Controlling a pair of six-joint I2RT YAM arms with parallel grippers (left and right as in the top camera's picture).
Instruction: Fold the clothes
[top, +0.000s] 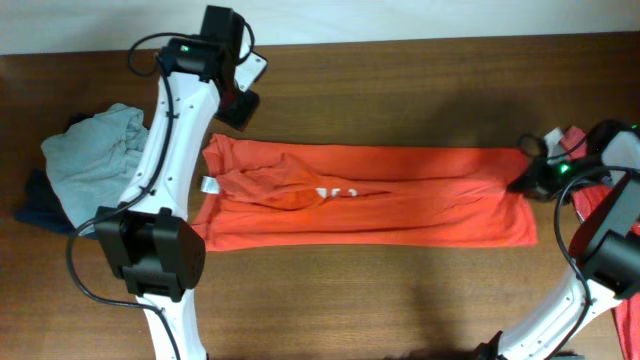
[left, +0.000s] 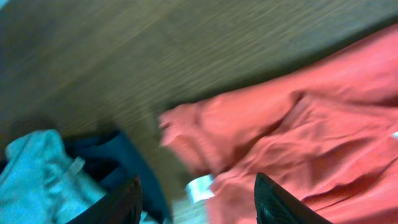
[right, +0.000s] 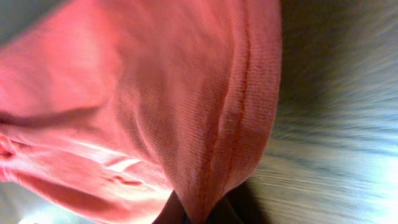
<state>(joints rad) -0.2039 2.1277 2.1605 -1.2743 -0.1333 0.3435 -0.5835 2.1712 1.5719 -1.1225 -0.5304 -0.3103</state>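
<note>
The right gripper (top: 527, 184) is pinching the hem of the orange-red cotton T-shirt (top: 420, 205) (white lettering (top: 336, 190) showing); the left gripper (left: 198, 202) is hovering open.

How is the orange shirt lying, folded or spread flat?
Partly folded: the orange shirt lies as a long band, its sides turned inward, meeting along the middle.

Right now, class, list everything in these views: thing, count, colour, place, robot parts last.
T-shirt: one, orange-red with white print, spread lengthways across the middle.
grey-blue garment: one, pale, crumpled at the left edge.
navy garment: one, dark, under the grey-blue garment.
red cloth: count unclear, red, right edge.
table: one, brown wood, under everything.
left gripper: one, black, open by the T-shirt's left end.
right gripper: one, black, shut on the T-shirt's right hem.
</note>
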